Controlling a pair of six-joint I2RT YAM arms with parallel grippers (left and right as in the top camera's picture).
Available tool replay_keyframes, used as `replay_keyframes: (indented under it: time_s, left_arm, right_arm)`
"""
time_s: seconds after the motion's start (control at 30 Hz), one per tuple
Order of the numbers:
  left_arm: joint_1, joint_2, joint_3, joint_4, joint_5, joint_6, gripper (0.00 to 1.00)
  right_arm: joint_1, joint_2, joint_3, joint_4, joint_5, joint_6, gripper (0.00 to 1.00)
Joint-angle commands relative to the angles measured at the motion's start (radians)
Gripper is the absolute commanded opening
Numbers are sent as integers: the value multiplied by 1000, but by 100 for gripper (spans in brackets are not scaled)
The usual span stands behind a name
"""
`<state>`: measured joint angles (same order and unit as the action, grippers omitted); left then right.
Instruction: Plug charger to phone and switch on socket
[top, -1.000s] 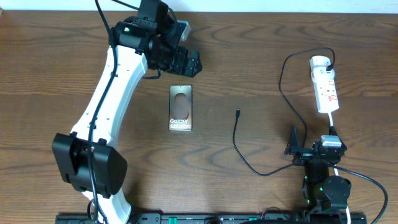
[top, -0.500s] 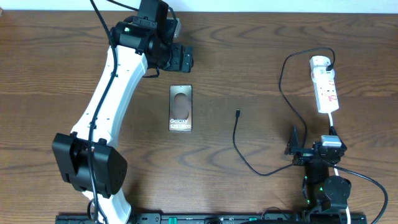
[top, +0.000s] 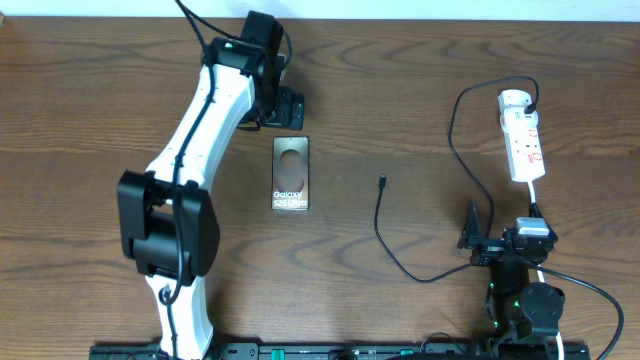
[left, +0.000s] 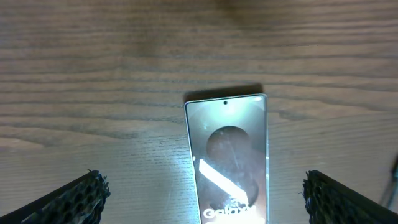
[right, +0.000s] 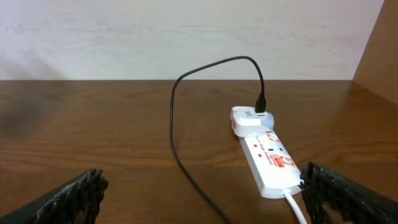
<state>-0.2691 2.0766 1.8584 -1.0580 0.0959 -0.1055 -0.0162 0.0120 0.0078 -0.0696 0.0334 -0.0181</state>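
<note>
The phone (top: 290, 173) lies flat on the table, lettering toward the front; it also shows in the left wrist view (left: 229, 155). My left gripper (top: 284, 110) hovers just behind the phone's far end, open and empty, its fingers spread either side (left: 202, 199). The charger cable (top: 400, 250) runs from its loose connector tip (top: 382, 181) round to a white plug in the socket (top: 522, 135) at the far right. My right gripper (top: 490, 235) rests near the front right, open and empty, facing the socket (right: 267, 158) and the cable (right: 180, 149).
The socket's white cord (top: 535, 200) runs forward beside my right arm. A pale wall stands behind the table's far edge (right: 186, 37). Bare wood lies between the phone and the connector tip.
My left arm has swung and turned, bringing the gripper down and in toward the phone's far end. The phone, the cable and the right arm have not moved.
</note>
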Motion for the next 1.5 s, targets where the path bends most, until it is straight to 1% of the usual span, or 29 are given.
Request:
replay_keyframes:
  time_s: [0.0, 0.07, 0.23, 0.53, 0.6, 0.7, 0.83, 1.0, 1.17, 1.33, 1.47]
  left_arm:
    - [4, 29, -9, -13, -29, -9, 98]
    - [3, 43, -9, -33, -30, -13, 98]
    - [-6, 54, -64, -16, -52, -126, 98]
    - [-37, 54, -226, 122, -63, -132, 98]
    - [-37, 54, -234, 130, -61, -116, 98]
    - [-39, 54, -234, 130, -39, -55, 98]
    - [-45, 54, -234, 130, 31, 36, 98]
    - [-65, 54, -241, 126, 33, 44, 98]
    - [-69, 54, -293, 149, 31, -38, 98]
    - [-69, 55, -345, 211, 31, -73, 98]
    - [-70, 55, -351, 227, 32, -96, 98]
  right_arm:
    - [5, -5, -2, -2, -2, 6, 99]
    - [5, -5, -2, -2, -2, 6, 99]
    - [5, -5, -2, -2, -2, 6, 99]
    - [5, -5, -2, -2, -2, 6, 99]
    - [5, -5, -2, -2, -2, 6, 99]
    - [5, -5, -2, -2, -2, 6, 99]
    - [5, -5, -2, -2, -2, 6, 99]
    - [5, -5, -2, -2, -2, 6, 99]
    - [5, -5, -2, -2, -2, 6, 99]
    - [5, -5, -2, -2, -2, 6, 99]
    - [5, -5, -2, -2, -2, 6, 99]
